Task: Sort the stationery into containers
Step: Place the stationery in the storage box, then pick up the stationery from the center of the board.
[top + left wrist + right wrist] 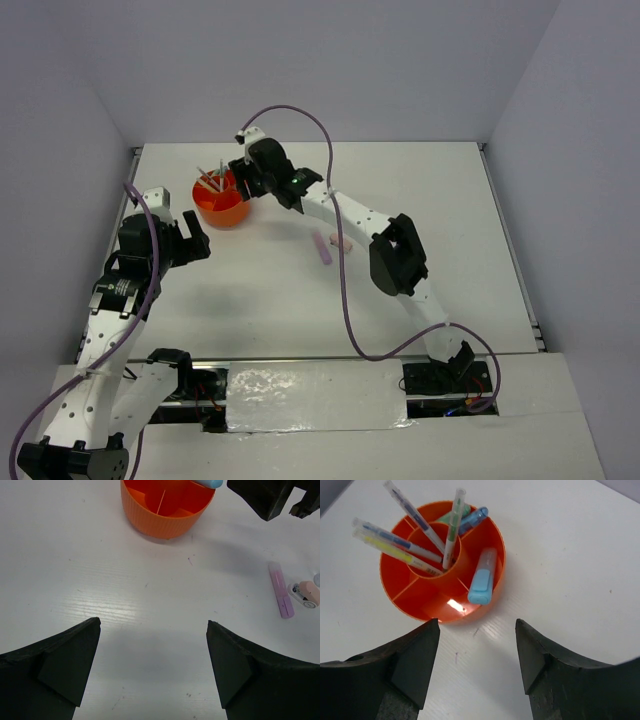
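Observation:
The round orange organizer (pixel 222 203) stands at the back left. In the right wrist view its rim (pixel 502 555) shows. It holds several thin pens (pixel 402 547) in the central ring, a green marker (pixel 450 516), a blue pen (pixel 473 519) and a pastel blue marker (pixel 482 578) leaning in an outer compartment. My right gripper (pixel 243 185) (pixel 477 625) is open and empty just above the organizer's right side. A purple marker (pixel 322 247) (pixel 281 590) and a pink eraser (pixel 340 241) (pixel 306 594) lie on the table to the right. My left gripper (pixel 197 238) (pixel 154 625) is open and empty, short of the organizer (pixel 165 517).
The right arm's elbow (pixel 398 255) hangs over the table right of the purple marker. The right gripper's black body (pixel 267 497) shows at the top right of the left wrist view. White walls close the table at the back and sides.

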